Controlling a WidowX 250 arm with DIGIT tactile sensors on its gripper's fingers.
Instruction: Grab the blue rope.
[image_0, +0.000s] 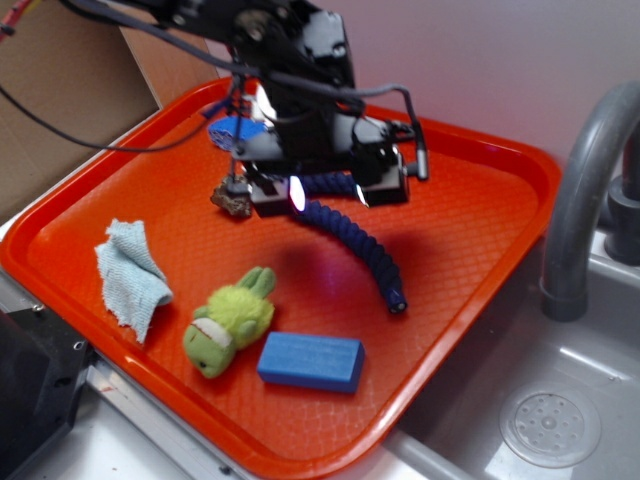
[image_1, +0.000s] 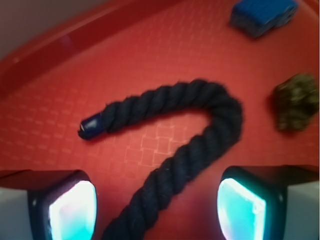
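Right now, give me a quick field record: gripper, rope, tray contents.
gripper: open, above the rope, one finger either side
blue rope: curved on the tray, not gripped
tray: orange, beside a sink
blue block: near front edge
green plush toy: left of block
light blue cloth: left side
brown lump: beside the gripper

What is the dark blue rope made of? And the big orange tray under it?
The blue rope looks like soft twisted fibre, maybe cotton or nylon: thick fuzzy strands wind around each other, and its end is bound in something shiny, likely tape or plastic. The orange tray looks like hard plastic, with a glossy smooth rim and a fine diamond-textured floor.
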